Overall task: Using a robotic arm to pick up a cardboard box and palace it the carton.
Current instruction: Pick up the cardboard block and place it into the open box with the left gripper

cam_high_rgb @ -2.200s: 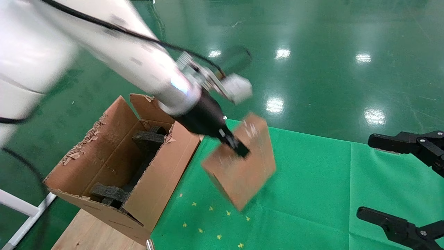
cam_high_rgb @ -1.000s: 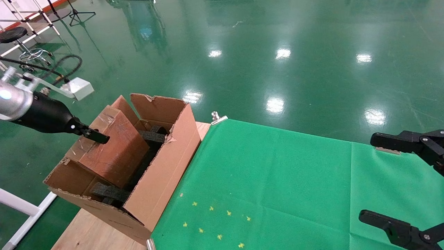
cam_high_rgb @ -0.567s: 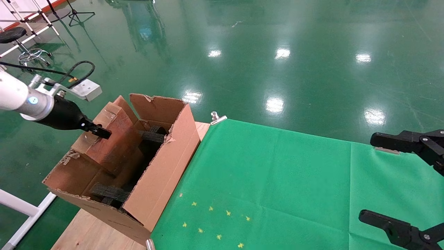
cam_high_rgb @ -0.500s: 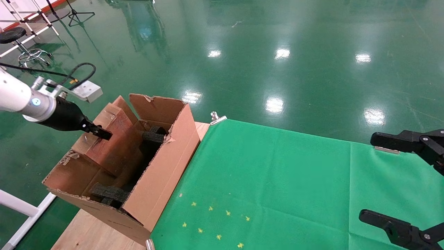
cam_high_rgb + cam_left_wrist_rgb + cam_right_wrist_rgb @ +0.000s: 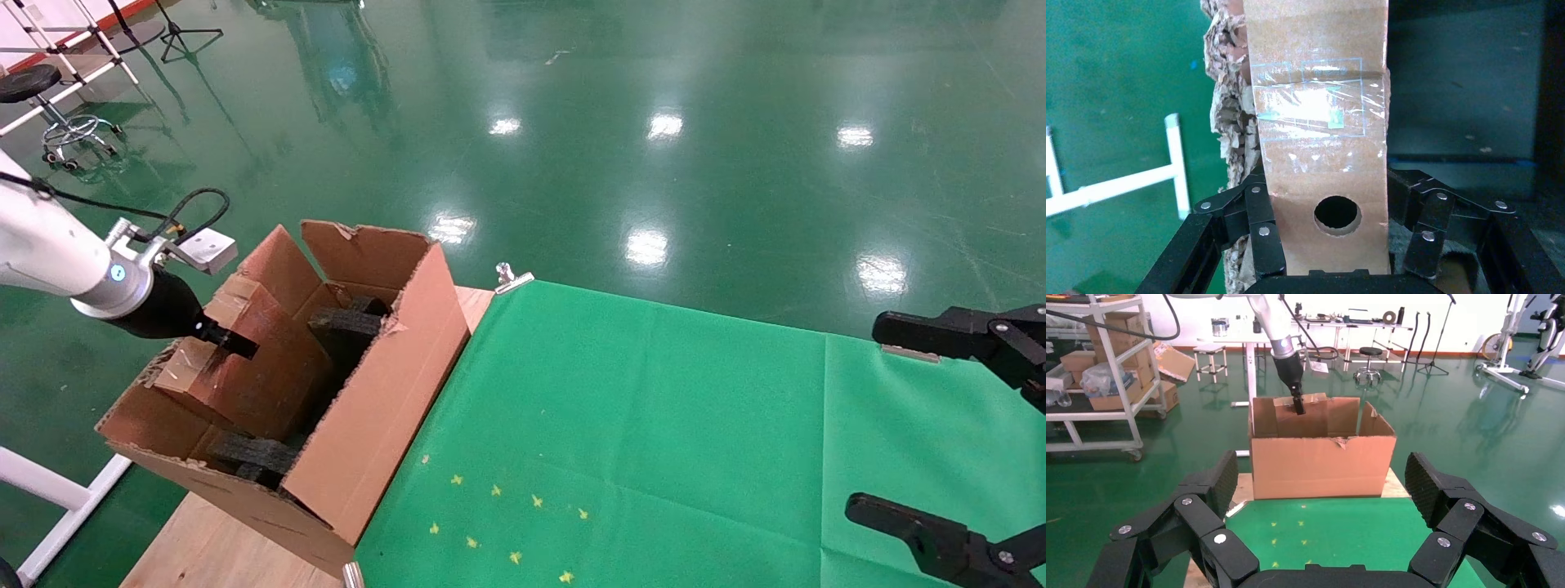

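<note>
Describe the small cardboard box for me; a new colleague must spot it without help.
At the left edge of the green table stands the large torn carton. Half sunk inside it, clamped by the left gripper, is the cardboard box. Unlike the carton, it is slim, tape-wrapped, with a round hole in its narrow face.

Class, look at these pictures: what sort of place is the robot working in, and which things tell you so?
Probably a robotics lab or workshop: a glossy green floor, a trolley stacked with boxes, and work tables with stools at the back.
</note>
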`<state>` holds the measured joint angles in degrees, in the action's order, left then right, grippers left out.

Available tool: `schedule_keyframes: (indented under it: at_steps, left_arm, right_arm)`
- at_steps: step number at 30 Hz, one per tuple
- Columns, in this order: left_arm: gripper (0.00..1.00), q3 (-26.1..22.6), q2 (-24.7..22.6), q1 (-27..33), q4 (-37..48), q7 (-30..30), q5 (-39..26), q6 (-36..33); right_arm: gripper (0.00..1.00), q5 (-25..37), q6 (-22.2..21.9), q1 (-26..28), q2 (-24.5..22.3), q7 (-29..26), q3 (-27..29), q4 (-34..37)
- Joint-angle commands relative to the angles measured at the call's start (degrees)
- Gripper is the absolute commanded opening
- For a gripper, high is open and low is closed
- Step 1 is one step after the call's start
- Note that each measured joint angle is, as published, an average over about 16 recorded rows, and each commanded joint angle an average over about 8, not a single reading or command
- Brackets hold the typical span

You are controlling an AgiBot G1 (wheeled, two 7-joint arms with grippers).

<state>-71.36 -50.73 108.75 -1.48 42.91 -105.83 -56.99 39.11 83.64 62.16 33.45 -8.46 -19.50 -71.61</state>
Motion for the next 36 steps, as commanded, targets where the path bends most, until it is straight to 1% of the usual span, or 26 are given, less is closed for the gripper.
schedule_keyframes:
  at_steps: [1, 4, 7, 24, 25, 32, 33, 36]
  left_arm:
    - [0.00, -0.3, -0.6, -0.7, 1.2, 1.4, -0.5, 2.0]
    - [0.00, -0.2, -1.2, -2.1, 2.0, 3.3, -0.3, 4.6]
    - [0.00, -0.1, -1.8, -3.2, 2.4, 4.7, -0.2, 5.7]
    - [0.00, 1.0, -2.9, -9.3, 3.0, 8.9, 1.4, 5.4]
    - [0.10, 1.1, -2.9, -9.6, 3.0, 9.1, 1.5, 5.5]
    - [0.98, 1.7, -3.1, -10.5, 2.8, 10.0, 2.2, 6.1]
    - [1.00, 1.7, -3.1, -10.6, 2.8, 10.0, 2.2, 6.1]
    - [1.00, 1.7, -3.1, -10.6, 2.8, 10.1, 2.3, 6.1]
  right_arm:
    - [1.00, 0.0, 0.0, 0.0, 0.0, 0.0, 0.0, 0.0]
    - [1.00, 0.0, 0.0, 0.0, 0.0, 0.0, 0.0, 0.0]
    - [1.00, 0.0, 0.0, 0.0, 0.0, 0.0, 0.0, 0.0]
    - [1.00, 0.0, 0.0, 0.0, 0.0, 0.0, 0.0, 0.0]
    - [1.00, 0.0, 0.0, 0.0, 0.0, 0.0, 0.0, 0.0]
    - [1.00, 0.0, 0.0, 0.0, 0.0, 0.0, 0.0, 0.0]
    - [1.00, 0.0, 0.0, 0.0, 0.0, 0.0, 0.0, 0.0]
    - [1.00, 0.0, 0.0, 0.0, 0.0, 0.0, 0.0, 0.0]
